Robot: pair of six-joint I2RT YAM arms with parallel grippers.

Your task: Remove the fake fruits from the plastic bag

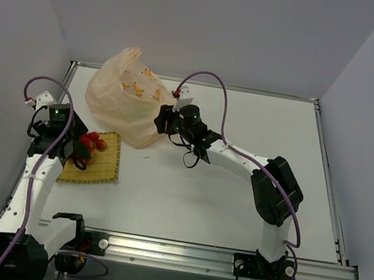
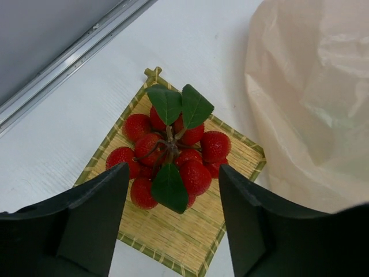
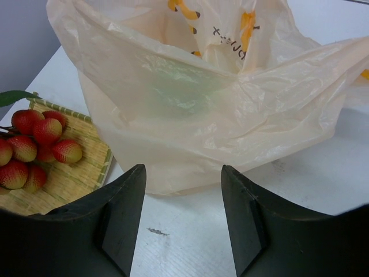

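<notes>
Left end effector [image 2: 173, 168]: fingers spread, gripping nothing. Red fruits [image 2: 199, 147], a leafy cluster, lie on the mat [image 2: 173, 236] just beyond and below its tips. Right end effector [image 3: 183, 170]: spread, empty, over the desk [image 3: 311, 190]. Bag [image 3: 230, 121] sits just ahead, with a faint green tint showing through it.

Bright even light, soft shadows, faint sheen on the plastic bag [image 3: 202, 115].
</notes>
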